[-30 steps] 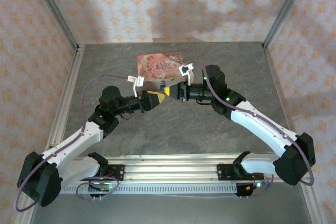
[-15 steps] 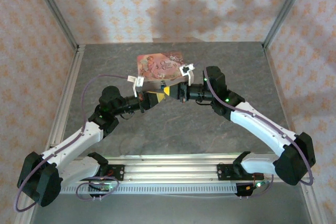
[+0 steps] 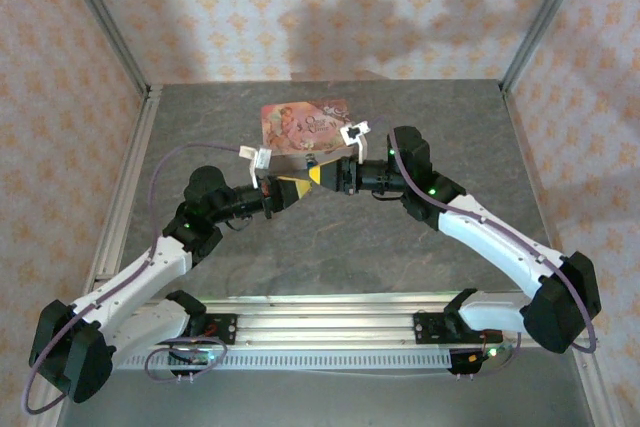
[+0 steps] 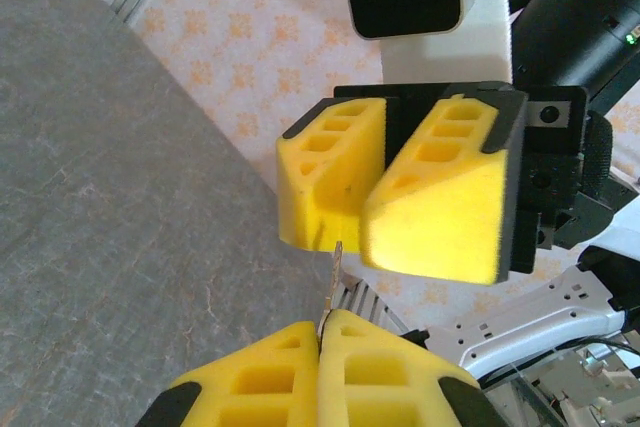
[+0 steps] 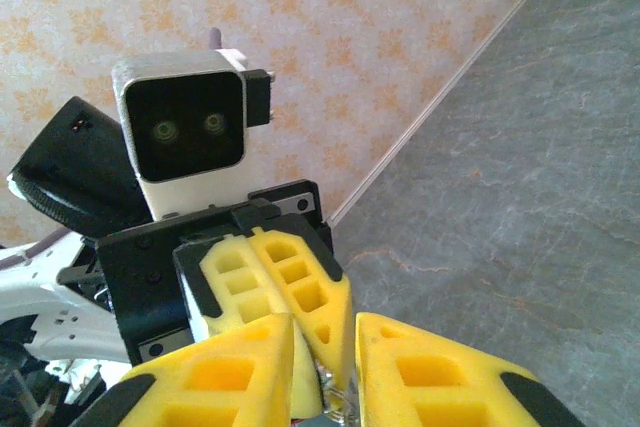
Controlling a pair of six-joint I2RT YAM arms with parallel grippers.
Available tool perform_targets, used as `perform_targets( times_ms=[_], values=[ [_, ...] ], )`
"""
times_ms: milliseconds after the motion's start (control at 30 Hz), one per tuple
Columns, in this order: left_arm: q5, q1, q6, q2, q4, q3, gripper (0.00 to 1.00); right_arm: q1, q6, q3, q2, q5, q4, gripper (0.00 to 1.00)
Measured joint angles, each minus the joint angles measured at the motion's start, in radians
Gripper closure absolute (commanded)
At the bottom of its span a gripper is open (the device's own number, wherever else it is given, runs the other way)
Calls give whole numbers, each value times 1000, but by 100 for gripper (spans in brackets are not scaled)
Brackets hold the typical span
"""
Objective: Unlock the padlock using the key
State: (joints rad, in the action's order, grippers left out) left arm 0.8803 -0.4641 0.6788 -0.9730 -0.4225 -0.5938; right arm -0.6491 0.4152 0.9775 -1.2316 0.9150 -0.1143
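Both grippers meet tip to tip above the table, in front of the pink floral box point(image 3: 303, 124). My left gripper point(image 4: 320, 325) point(image 3: 299, 185) is shut on the key point(image 4: 335, 277), whose thin blade sticks out towards the right gripper point(image 4: 350, 239) point(image 3: 322, 175). The right gripper point(image 5: 325, 325) is open by a narrow gap. The left gripper's shut fingers point(image 5: 290, 282) point into that gap. A silvery bit of metal point(image 5: 343, 402) shows low in the gap. A small blue spot at the box's front edge looks like the padlock point(image 3: 311, 161), mostly hidden.
The dark grey table point(image 3: 330, 237) is walled by patterned panels on three sides. A metal rail point(image 3: 320, 312) carrying the arm bases runs along the near edge. The floral box stands at the middle back.
The left gripper's fingers closed on the key and its arm shifted slightly. The right gripper's fingers, shut before, now stand a little apart. Both tips stay at the same spot.
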Motion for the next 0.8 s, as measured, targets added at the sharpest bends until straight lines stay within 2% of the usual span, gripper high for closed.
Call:
perform_targets(
  times_ms=[367,467,567,600,700,800],
  values=[
    [11,2,-7,0,42,-20,100,-5,4,0,-24,29,-2,100],
    [10,2,-7,0,50,-21,100,-5,5,0,-29,29,-7,100],
    [6,5,-13,0,59,-22,78,-5,5,-4,-30,27,-9,100],
    [5,7,-12,0,61,-23,75,-7,5,-5,-30,24,-10,100],
    [4,17,5,-3,55,-23,75,-9,5,-10,-29,16,-16,100],
    [3,26,16,-10,42,-23,79,-9,9,-18,-27,10,-23,100]
  ],
)
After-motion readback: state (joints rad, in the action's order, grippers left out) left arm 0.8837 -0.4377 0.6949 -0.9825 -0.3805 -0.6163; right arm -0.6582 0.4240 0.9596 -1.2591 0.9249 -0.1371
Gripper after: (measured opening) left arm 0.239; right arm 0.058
